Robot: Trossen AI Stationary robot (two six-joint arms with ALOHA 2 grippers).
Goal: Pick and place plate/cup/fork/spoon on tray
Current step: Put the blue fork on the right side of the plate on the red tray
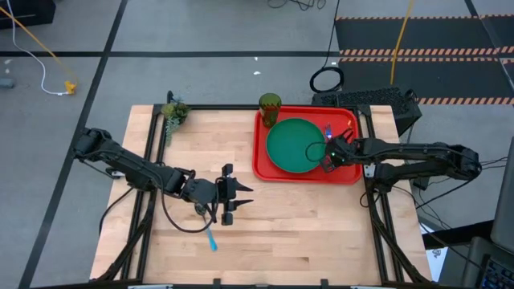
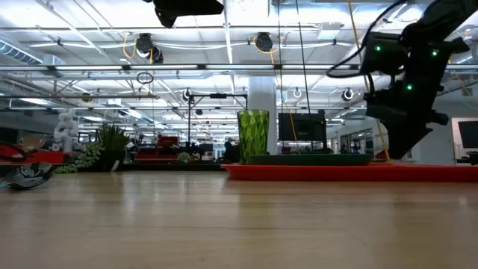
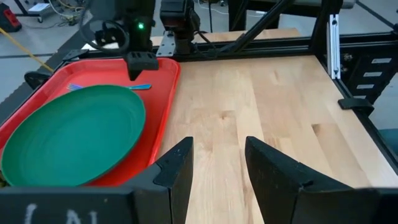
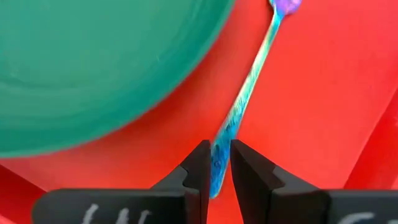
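Observation:
The red tray [image 1: 347, 172] lies at the table's far right. The green plate [image 1: 291, 146] lies flat in it, and the olive cup [image 1: 270, 103] stands upright in its far left corner. My right gripper [image 1: 331, 156] is over the tray's right part, beside the plate, shut on a light blue-handled utensil [image 4: 249, 81]; fork or spoon, I cannot tell. A second blue-handled utensil [image 1: 212, 239] lies on the wood near the front. My left gripper [image 1: 234, 195] is open and empty above the table's middle, just beyond that utensil. My right gripper pinches the utensil's light blue handle [image 4: 219, 152] near its free end between its two fingers, coming from above and pointing down at the tray. The utensil runs away from the fingers, its metal end [image 4: 283, 6] over the tray floor beside the plate's rim. Whether it rests there I cannot tell.
A small green plant-like clump [image 1: 173, 112] sits at the table's far left corner. Black frame rails [image 1: 152, 136] run along the table's sides. Bare wood [image 1: 289, 233] lies between the tray and the front edge.

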